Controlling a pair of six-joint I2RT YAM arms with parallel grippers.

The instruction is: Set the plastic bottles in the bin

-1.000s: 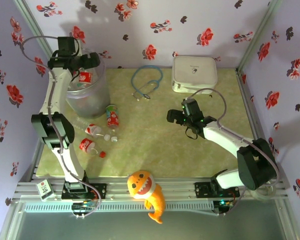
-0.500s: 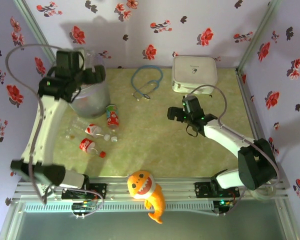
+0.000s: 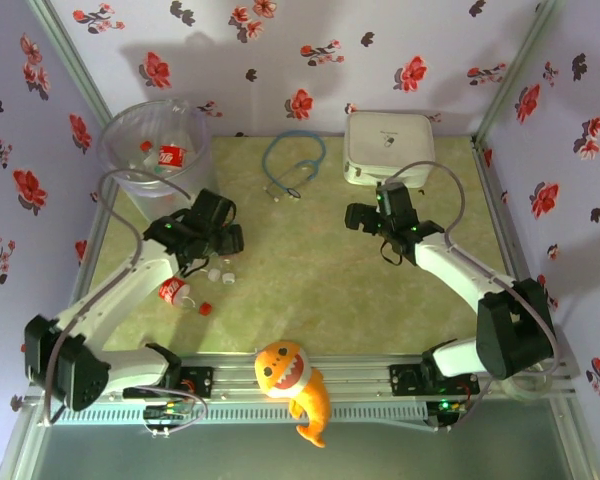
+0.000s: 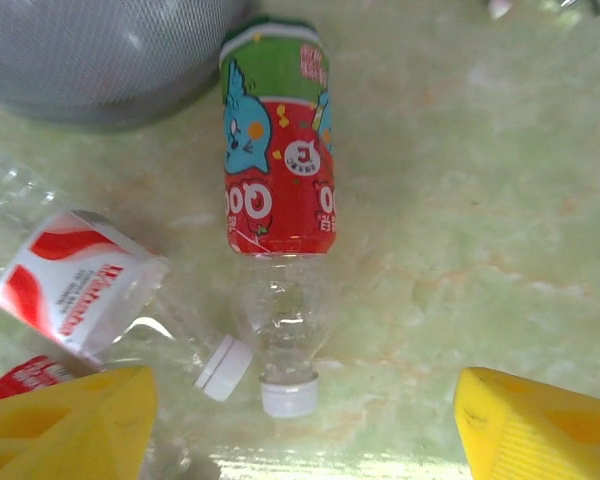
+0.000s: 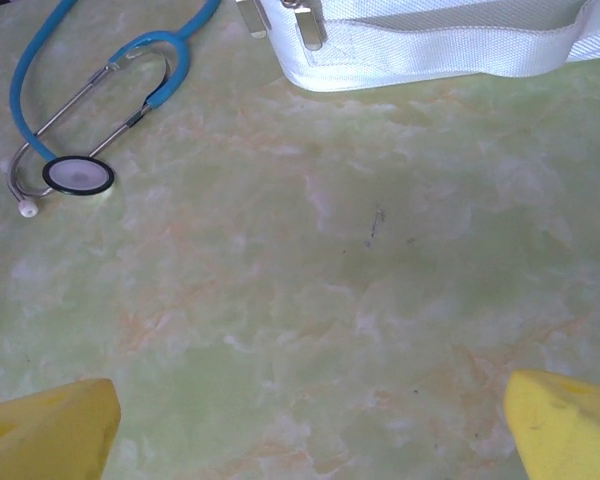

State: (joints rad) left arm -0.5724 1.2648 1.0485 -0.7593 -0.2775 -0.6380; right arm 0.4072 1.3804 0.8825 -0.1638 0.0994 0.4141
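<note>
Hangs the left gripper open astride a lying bottle, cap nearest, touching nothing. Best to drop straight and close across the label, clear of the second bottle just beside. Keeps the right gripper open above bare table. Reveals label detail from the left wrist; from above, the bin beyond.
</note>
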